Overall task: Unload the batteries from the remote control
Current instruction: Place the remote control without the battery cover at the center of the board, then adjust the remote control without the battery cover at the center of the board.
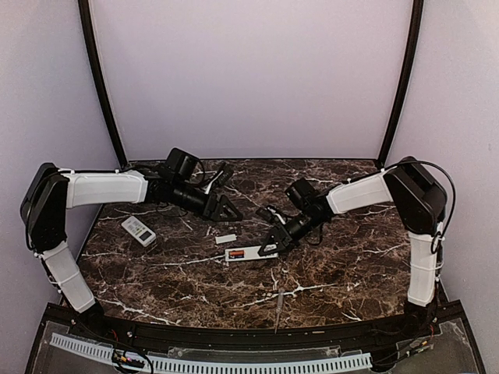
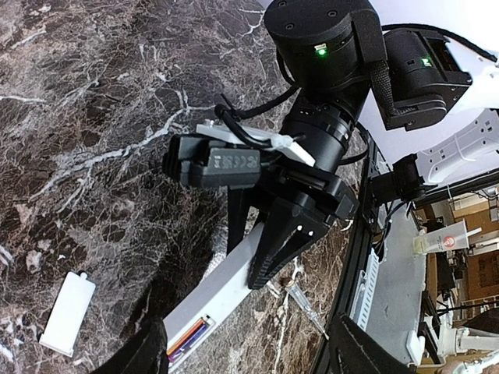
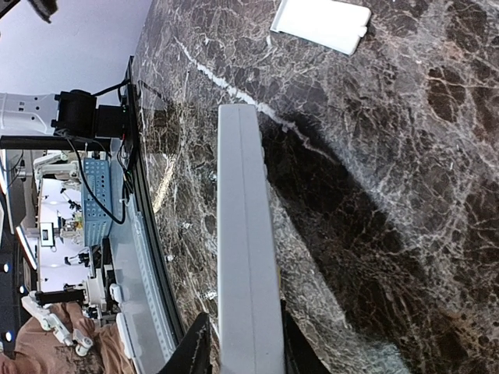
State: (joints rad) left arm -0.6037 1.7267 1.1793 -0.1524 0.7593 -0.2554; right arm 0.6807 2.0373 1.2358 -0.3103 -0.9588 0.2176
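Right pincer (image 1: 271, 245) clamps one end of the white remote (image 1: 251, 252), which is held just above the marble desk (image 1: 343, 265). Orange-red batteries (image 2: 187, 340) sit in its open bay. Left pincer (image 1: 226, 209) hangs nearby, spread wide and empty.

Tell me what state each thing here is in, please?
Remote: clamped at one end, battery compartment open.
Batteries: inside the compartment, not yet taken out.
Cover plate: off, lying flat.
Second remote: lying flat, untouched.
Right gripper: shut on the opened remote.
Left gripper: open, empty.
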